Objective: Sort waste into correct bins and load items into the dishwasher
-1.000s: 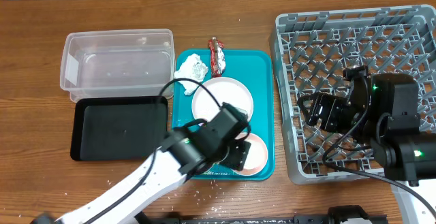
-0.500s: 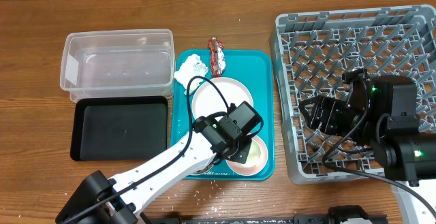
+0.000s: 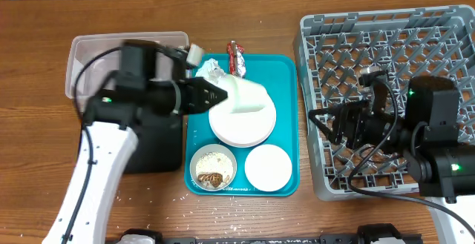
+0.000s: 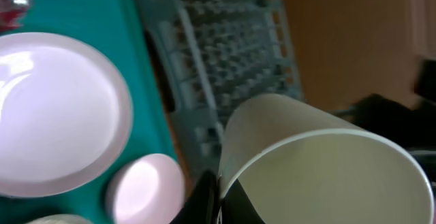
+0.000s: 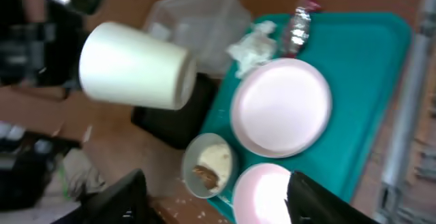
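Note:
My left gripper (image 3: 221, 96) is shut on the rim of the small white cup (image 3: 246, 96), which hangs on its side above the large flat plate (image 3: 241, 122). In the left wrist view the cup (image 4: 320, 163) fills the lower right, with my fingers (image 4: 203, 198) pinching its wall. On the tray's front sit a bowl (image 3: 214, 167) holding rice crumbs and brown scraps, and an empty pink bowl (image 3: 269, 167). The napkin (image 3: 210, 70) and wrapper (image 3: 236, 58) lie at the tray's back. My right gripper (image 3: 323, 125) stands open at the left edge of the grey dish rack (image 3: 386, 58).
The dishes rest on a teal tray (image 3: 286, 77). The clear tub (image 3: 89, 58) and black tray (image 3: 159, 136) lie left of it, partly under my left arm. The right wrist view shows the cup (image 5: 133, 67), plate (image 5: 281, 108) and food bowl (image 5: 208, 164).
My left gripper closed on the cup at the tray's front and carried it up and back over the plate, uncovering the food bowl. My right gripper shifted left and narrowed a little.

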Controlling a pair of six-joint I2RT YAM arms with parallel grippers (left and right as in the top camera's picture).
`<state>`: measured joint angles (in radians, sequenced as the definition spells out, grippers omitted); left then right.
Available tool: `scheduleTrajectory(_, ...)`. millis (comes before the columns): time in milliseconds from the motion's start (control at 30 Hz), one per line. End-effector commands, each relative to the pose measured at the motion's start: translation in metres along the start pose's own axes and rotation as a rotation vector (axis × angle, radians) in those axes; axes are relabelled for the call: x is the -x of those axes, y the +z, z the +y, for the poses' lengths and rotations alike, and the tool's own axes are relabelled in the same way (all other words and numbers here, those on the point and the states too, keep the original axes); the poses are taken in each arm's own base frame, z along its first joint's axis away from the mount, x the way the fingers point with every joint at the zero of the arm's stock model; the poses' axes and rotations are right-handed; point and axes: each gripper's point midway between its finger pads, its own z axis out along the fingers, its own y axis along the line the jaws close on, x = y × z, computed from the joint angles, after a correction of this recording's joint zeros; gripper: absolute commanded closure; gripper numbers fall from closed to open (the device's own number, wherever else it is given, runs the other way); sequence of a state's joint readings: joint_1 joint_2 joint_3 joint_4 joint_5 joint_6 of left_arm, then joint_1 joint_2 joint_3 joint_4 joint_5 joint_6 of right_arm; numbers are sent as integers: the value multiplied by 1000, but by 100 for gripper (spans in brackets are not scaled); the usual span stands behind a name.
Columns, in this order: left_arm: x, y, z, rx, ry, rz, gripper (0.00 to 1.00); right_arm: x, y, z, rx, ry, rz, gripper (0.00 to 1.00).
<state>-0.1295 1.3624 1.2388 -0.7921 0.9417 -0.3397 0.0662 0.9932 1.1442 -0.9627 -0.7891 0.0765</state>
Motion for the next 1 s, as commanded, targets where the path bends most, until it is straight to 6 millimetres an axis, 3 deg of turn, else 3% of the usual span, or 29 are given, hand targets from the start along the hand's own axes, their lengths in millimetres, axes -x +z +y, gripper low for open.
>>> scheduleTrajectory(0,-10,-37,-73,-522,85,96,96,13,-9,60,321,-162,-26,16)
scheduleTrajectory(133,-18,-39,-86,-594,97,132,96,23,3,80,416,-181,-18,12)
scheduleTrajectory(367,-24,-31,-91,-591,132,155,96,16,20,121,549,-301,18,13)
scheduleTrajectory(400,-25,-27,-90,-576,134,160,96,15,24,130,572,-313,22,17)
scheduleTrajectory(567,-29,-20,-91,-554,143,173,96,11,42,135,550,-297,45,33)
scheduleTrajectory(733,-28,-17,-88,-532,141,168,93,10,42,140,563,-312,42,44)
scheduleTrajectory(767,-28,-17,-88,-532,141,168,84,11,41,139,556,-311,38,46)
scheduleTrajectory(833,-27,-18,-87,-527,140,163,13,16,42,128,486,-291,16,47)
scheduleTrajectory(867,-24,-18,-82,-505,137,147,0,18,41,121,448,-280,4,48)
scheduleTrajectory(900,-21,-18,-78,-488,135,136,0,21,38,112,392,-264,-15,48)
scheduleTrajectory(967,-9,-16,-52,-353,103,75,0,27,28,97,307,-239,-57,49)
